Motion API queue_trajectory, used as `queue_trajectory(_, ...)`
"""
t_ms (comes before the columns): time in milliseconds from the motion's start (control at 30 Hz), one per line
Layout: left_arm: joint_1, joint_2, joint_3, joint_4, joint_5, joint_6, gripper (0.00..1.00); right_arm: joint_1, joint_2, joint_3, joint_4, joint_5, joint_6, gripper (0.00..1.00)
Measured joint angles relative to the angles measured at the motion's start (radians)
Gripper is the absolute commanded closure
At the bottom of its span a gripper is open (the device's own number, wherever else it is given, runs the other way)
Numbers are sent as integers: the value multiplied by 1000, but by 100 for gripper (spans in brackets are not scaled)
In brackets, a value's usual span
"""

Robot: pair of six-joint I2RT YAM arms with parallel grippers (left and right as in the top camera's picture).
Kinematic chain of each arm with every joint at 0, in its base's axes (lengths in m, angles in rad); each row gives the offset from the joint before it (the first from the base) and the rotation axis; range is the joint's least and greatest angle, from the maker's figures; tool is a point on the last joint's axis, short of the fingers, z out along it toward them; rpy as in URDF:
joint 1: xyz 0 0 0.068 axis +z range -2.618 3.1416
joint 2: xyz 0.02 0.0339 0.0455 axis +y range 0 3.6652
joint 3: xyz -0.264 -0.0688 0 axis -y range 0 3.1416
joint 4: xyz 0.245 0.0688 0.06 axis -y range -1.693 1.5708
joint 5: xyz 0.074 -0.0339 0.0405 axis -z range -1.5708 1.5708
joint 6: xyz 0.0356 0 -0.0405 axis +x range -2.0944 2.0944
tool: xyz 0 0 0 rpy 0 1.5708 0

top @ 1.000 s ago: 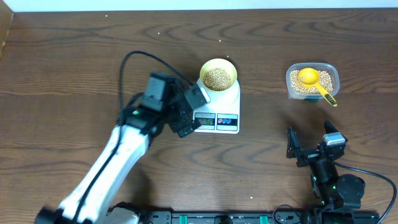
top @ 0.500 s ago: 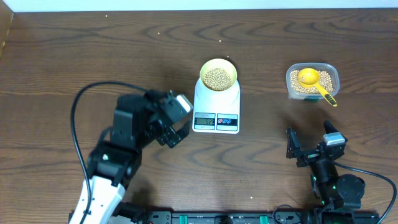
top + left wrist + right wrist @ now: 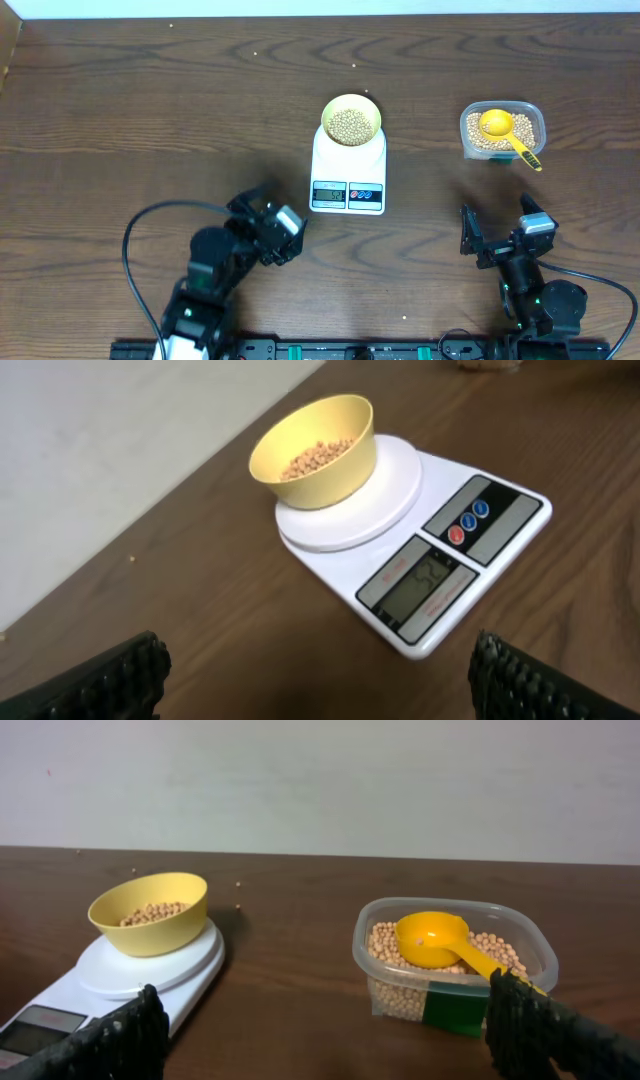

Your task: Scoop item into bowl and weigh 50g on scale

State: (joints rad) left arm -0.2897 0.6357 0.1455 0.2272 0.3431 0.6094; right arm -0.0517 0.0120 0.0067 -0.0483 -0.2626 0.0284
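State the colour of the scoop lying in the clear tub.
Yellow-orange scoop, clearest in the right wrist view.

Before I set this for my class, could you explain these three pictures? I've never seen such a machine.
This is a robot with two arms at a dark wooden table. One picture looks down from above; the other two come from a camera on each wrist, so the black ridged left fingers and right fingers show at the bottom corners. Both pairs stand open and hold nothing. A small pale yellow bowl of tan beans sits on a white digital kitchen scale. Right of it, a clear plastic tub holds more beans and a yellow measuring scoop.
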Motion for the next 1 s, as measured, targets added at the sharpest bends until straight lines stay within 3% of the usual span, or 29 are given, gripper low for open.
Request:
queue_trajectory(233, 0, -174, -125, 35, 0, -12, 2, 0, 0, 0, 0, 0, 0, 1)
queue_trajectory(667, 5, -484, -135, -216, -26, -68, 2, 0, 0, 0, 0, 0, 0, 1)
queue_trajectory(1000, 145, -625, -127, -235, -77, -241, 2, 0, 0, 0, 0, 0, 0, 1)
